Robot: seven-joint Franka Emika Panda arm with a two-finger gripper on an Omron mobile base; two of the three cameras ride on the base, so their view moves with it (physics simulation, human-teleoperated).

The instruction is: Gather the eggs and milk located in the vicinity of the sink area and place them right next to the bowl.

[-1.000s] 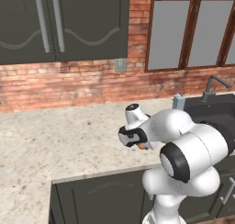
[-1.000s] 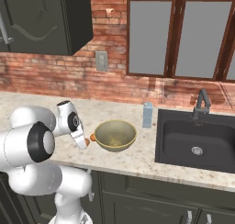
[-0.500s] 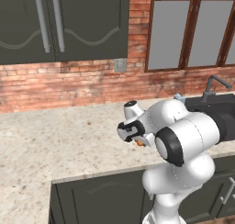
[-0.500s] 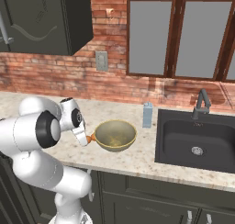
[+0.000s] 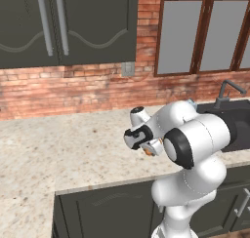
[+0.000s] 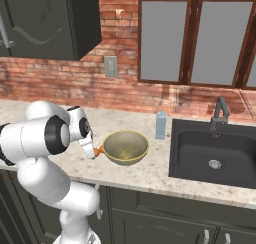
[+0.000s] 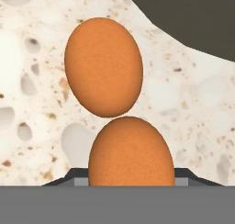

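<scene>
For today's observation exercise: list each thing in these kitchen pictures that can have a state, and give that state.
gripper: shut on the nearer egg.
nearer egg: held, low over the counter.
farther egg: lying on the counter beside the bowl.
bowl: upright, looks empty.
milk: upright on the counter, between bowl and sink.
sink: nothing in its basin.
upper cabinets: doors closed.

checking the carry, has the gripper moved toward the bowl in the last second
No. In the right base view the gripper has stayed about where it was, just left of the bowl, carrying an egg.

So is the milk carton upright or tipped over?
Upright: the milk stands on its base, gabled top up, on the counter between bowl and sink.
</scene>
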